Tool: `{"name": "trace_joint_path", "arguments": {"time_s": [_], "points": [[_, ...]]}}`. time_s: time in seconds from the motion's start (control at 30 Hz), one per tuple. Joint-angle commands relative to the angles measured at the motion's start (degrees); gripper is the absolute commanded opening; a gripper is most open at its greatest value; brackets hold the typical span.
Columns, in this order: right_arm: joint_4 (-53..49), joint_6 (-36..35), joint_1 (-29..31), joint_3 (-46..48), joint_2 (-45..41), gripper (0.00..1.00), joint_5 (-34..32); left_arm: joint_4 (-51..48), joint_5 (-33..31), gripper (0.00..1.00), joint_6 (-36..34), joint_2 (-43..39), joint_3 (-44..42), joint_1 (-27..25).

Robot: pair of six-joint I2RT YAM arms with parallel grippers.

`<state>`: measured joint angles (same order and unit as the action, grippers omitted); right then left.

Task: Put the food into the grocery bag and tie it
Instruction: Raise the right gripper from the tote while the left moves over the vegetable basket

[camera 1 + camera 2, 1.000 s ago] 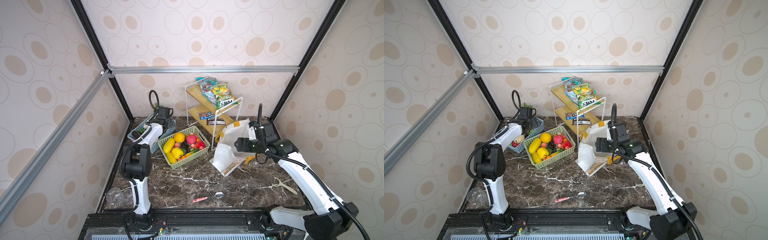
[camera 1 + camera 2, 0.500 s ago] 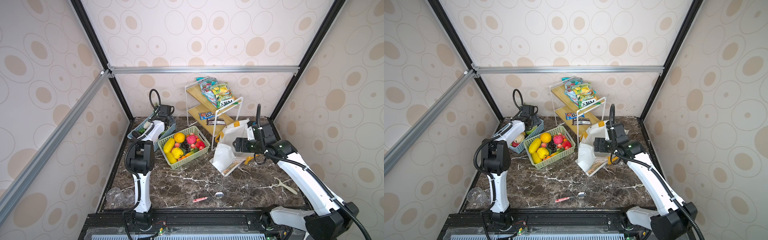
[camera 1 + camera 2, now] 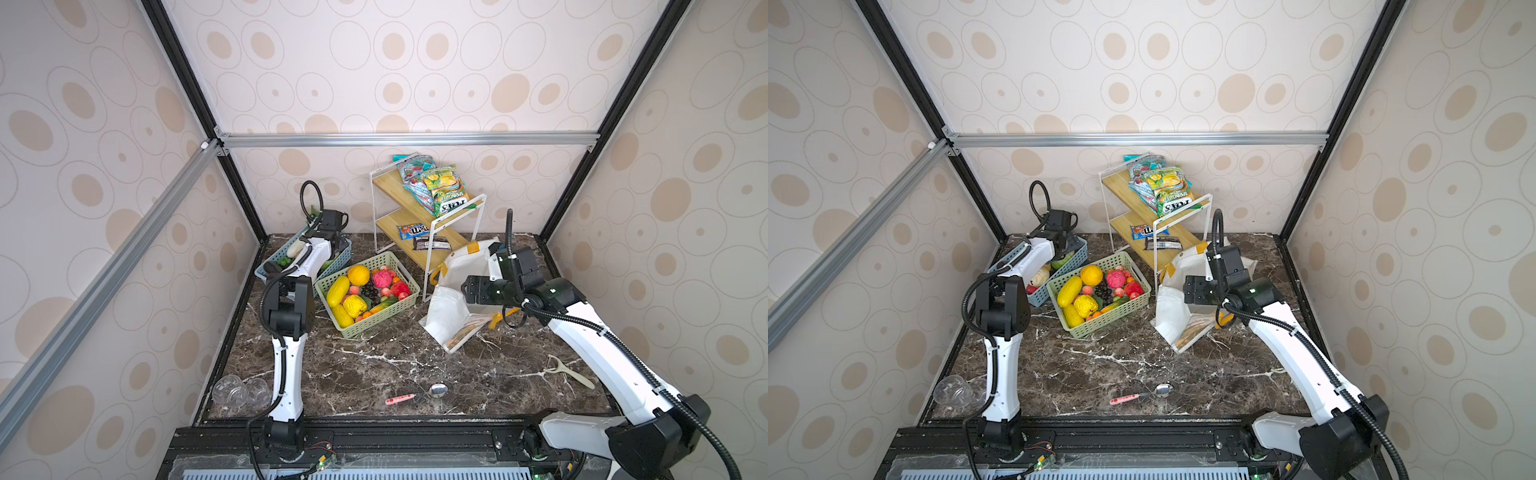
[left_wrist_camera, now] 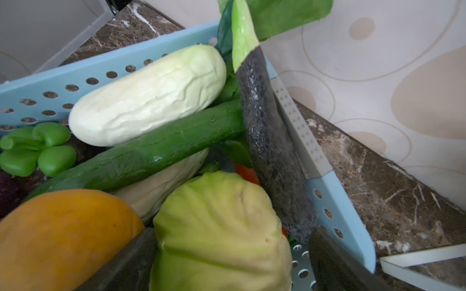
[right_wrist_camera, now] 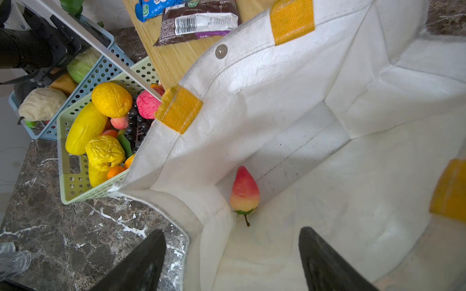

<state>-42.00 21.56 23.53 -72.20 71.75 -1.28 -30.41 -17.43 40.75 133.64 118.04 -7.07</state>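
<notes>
Left end effector (image 3: 1066, 245) open, down in blue perforated plastic basket (image 4: 75, 73), fingers (image 4: 272, 151) either side of round light-green toy cabbage (image 4: 216, 226). Right end effector (image 5: 232, 241) open over mouth of white fabric grocery bag (image 5: 277, 100), rim between fingers; red-yellow pear-shaped toy fruit (image 5: 244, 191) inside bag, just beyond.

The cabbage (image 4: 219, 231) — slightly blurred — runs off the frame edge.

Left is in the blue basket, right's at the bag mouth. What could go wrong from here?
1. The left gripper stands open around the cabbage, an orange piece close beside it: closing could squeeze the round cabbage out or nudge the neighbour.
2. The right gripper is open astride the rim of the grocery bag, not clamped: the soft mouth may slump when food drops in.
</notes>
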Motion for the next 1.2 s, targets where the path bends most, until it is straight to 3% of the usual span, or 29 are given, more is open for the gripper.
{"name": "trace_joint_path", "arguments": {"time_s": [0.0, 0.23, 0.63, 1.17], "points": [[0.02, 0.30, 0.73, -1.11, 0.84, 0.86, -0.76, -4.18, -1.21, 0.95, 1.39, 2.29, 2.36, 0.69], [-0.41, 0.10, 1.96, -2.84, 2.52, 0.86, -1.08, -5.29, 0.15, 0.96, 1.42, 3.83, 2.60, 1.37], [-1.07, -0.29, 3.23, -5.08, 3.67, 0.86, -1.51, -2.19, 2.04, 0.67, -0.15, -0.34, -0.70, 1.36], [0.98, -0.75, 5.31, -5.89, 6.00, 0.86, -0.69, 3.93, 10.20, 0.66, -1.86, -11.29, -6.37, 1.40]]}}
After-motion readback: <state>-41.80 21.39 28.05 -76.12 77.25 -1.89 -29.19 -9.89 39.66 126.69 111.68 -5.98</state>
